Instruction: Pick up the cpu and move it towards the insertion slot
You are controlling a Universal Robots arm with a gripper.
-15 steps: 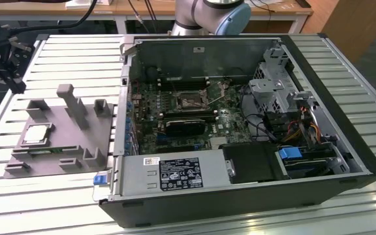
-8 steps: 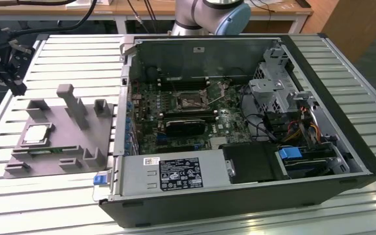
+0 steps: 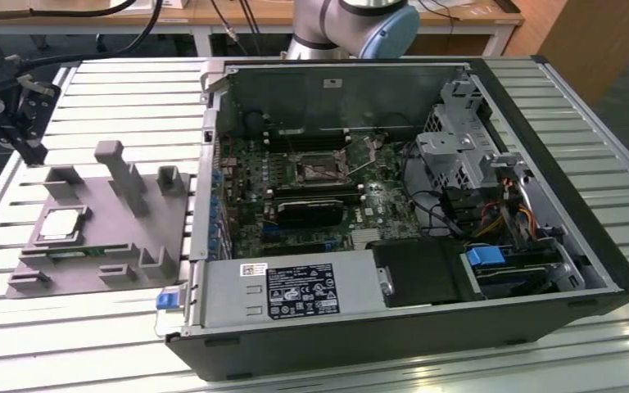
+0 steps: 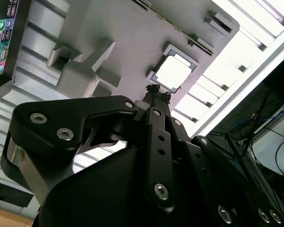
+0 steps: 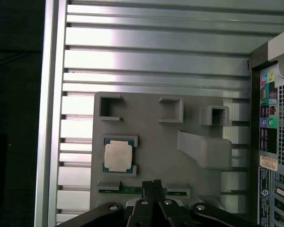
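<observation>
On grey plate (image 5: 156, 142), cpu (image 5: 117, 157) lies free; pincer (image 5: 154, 184) hovers near, seemingly closed.

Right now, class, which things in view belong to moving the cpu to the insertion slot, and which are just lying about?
Belong to the job:
cpu, resting on the grey plate
insertion slot
gripper, near the cpu

Just lying about:
grey posts
power supply
slatted table
</observation>
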